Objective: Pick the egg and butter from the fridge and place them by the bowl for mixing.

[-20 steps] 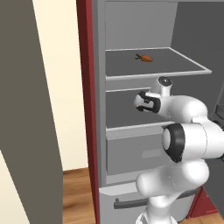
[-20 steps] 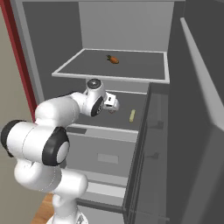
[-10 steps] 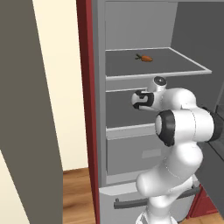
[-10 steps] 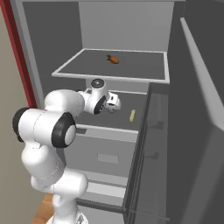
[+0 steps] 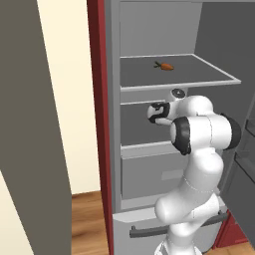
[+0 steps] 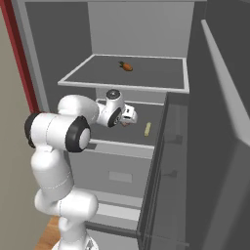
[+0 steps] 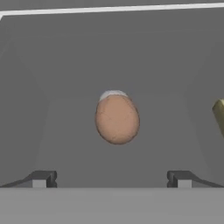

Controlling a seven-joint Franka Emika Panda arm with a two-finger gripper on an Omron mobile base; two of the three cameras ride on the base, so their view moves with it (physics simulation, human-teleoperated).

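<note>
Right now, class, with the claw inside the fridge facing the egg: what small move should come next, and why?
Probably ease the claw straight forward: its fingers stand wide apart and short of the egg, which sits centred between them.

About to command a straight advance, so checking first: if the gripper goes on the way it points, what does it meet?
Most likely the egg: it sits centred ahead of the open gripper, between the fingers' line. Depth is unclear.

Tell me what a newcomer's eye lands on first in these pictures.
The egg stands out, pinkish-tan against the grey fridge interior, dead centre ahead of the open hand in the hand view. Next comes the white arm reaching onto the middle shelf, with the orange carrot alone on the shelf above and a yellowish stick lying beside the hand.
</note>
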